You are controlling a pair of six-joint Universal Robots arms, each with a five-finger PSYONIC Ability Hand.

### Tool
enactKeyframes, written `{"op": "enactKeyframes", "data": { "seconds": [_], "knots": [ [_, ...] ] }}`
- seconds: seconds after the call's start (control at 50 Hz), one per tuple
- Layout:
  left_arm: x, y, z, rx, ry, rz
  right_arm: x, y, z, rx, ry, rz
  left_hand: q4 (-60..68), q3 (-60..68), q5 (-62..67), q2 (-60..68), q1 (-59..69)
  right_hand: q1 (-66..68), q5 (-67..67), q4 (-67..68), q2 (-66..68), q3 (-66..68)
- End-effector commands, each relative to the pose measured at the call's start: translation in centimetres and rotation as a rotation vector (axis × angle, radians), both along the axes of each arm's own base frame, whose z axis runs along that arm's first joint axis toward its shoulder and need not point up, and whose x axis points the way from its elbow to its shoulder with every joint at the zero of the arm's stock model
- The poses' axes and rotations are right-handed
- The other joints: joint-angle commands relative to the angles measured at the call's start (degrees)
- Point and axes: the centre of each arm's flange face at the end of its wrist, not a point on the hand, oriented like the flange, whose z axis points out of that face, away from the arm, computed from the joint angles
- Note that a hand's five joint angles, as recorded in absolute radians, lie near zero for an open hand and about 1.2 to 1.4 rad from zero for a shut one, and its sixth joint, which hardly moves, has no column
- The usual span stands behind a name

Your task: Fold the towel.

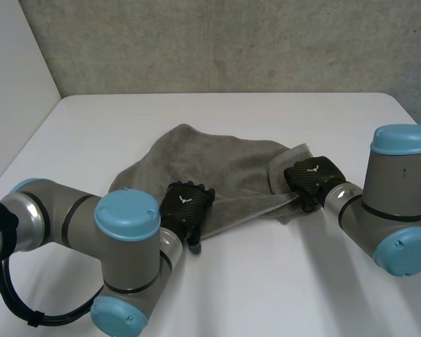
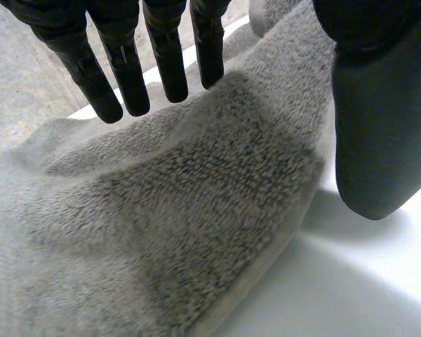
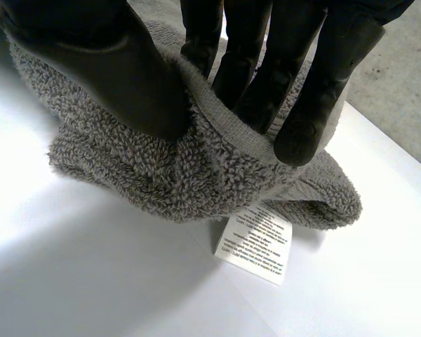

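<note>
Two hands are at the grey towel (image 1: pixel 224 172), which lies crumpled on the white table (image 1: pixel 281 281). The left hand (image 1: pixel 186 205) is open, its straight fingers over the towel's near edge. The right hand (image 1: pixel 313 177) pinches a bunched corner between thumb and fingers, with a white label (image 3: pixel 255 242) beneath its fingertips.

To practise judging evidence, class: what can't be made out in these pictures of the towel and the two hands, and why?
- Print on the label, right wrist view: too small to read.
- Grip of the right hand on the towel, head view: covered by the hand's own back.
- Towel edge under the left hand, head view: covered by that hand.
</note>
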Motion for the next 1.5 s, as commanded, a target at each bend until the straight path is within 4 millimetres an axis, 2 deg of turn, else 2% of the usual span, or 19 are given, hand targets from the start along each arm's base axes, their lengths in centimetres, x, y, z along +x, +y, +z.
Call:
{"op": "enactKeyframes", "data": {
  "seconds": [0.02,0.16,0.2,0.22,0.26,0.28,0.32,0.46,0.6,0.76,1.1,1.26,1.5],
  "knots": [
    [0.3,-0.5,0.2,-0.039,-0.03,0.047,0.0,0.0,0.0,0.003,-0.005,-0.003,-2.82,-2.9,-13.16,-2.92,-2.91,3.93,3.21,3.57,4.76,3.76],
    [1.5,-1.6,0.9,-0.063,-0.057,0.117,-0.2,0.1,-0.4,0.017,-0.002,-0.006,-2.98,-3.07,-13.33,-3.09,-3.08,3.93,3.21,3.57,4.76,3.76],
    [3.5,-3.0,2.8,-0.088,-0.047,0.196,-0.2,0.2,-0.5,0.02,-0.001,-0.006,-3.65,-3.74,-14.0,-3.75,-3.75,3.93,3.21,3.57,4.76,3.76],
    [3.5,-3.0,2.8,-0.088,-0.047,0.197,-0.2,0.1,-0.5,0.02,-0.001,-0.007,-3.66,-3.74,-14.0,-3.76,-3.75,3.93,3.21,3.57,4.76,3.76],
    [5.5,-3.1,4.1,-0.089,-0.043,0.235,-0.2,0.1,-0.5,0.02,-0.001,-0.007,-4.16,-4.25,-14.5,-4.26,-4.25,3.93,3.21,3.57,4.76,3.76],
    [5.5,-3.1,4.1,-0.089,-0.043,0.236,-0.2,0.1,-0.5,0.02,-0.001,-0.007,-4.16,-4.25,-14.51,-4.26,-4.26,3.93,3.21,3.57,4.76,3.76],
    [7.2,-2.9,4.7,-0.08,-0.043,0.256,-0.2,0.2,-0.5,0.021,0.0,-0.007,-4.16,-4.25,-14.5,-4.26,-4.26,3.93,3.21,3.57,4.76,3.76],
    [8.9,-2.1,3.9,-0.021,-0.053,0.218,-0.2,0.2,-0.5,0.021,-0.001,-0.006,-0.13,-0.21,-10.47,-0.23,-0.22,3.93,3.21,3.57,4.76,3.76],
    [11.2,-3.6,2.8,0.012,-0.094,0.255,-0.1,0.4,-0.6,0.026,0.0,0.0,-0.8,-0.88,-11.14,-0.9,-0.89,3.93,3.21,3.57,4.76,3.76],
    [11.3,-3.9,2.1,-0.03,-0.207,0.214,-0.2,0.5,-0.9,0.036,0.003,0.001,-1.81,-1.89,-12.15,-1.91,-1.9,3.93,3.21,3.57,4.76,3.76],
    [11.2,-4.2,0.9,-0.011,-0.227,0.209,-0.2,0.5,-1.0,0.038,0.002,0.003,-1.81,-1.89,-12.15,-1.91,-1.9,3.93,3.21,3.57,4.76,3.76],
    [10.9,-4.9,1.0,-0.046,-0.212,0.212,-0.2,0.6,-1.1,0.039,0.003,0.006,-1.3,-1.39,-11.65,-1.4,-1.4,3.93,3.21,3.57,4.76,3.76],
    [10.6,-5.8,0.1,-0.038,-0.219,0.213,-0.2,0.6,-1.2,0.042,0.004,0.005,-0.63,-0.72,-10.97,-0.73,-0.73,3.93,3.21,3.57,4.76,3.76]
  ]
}}
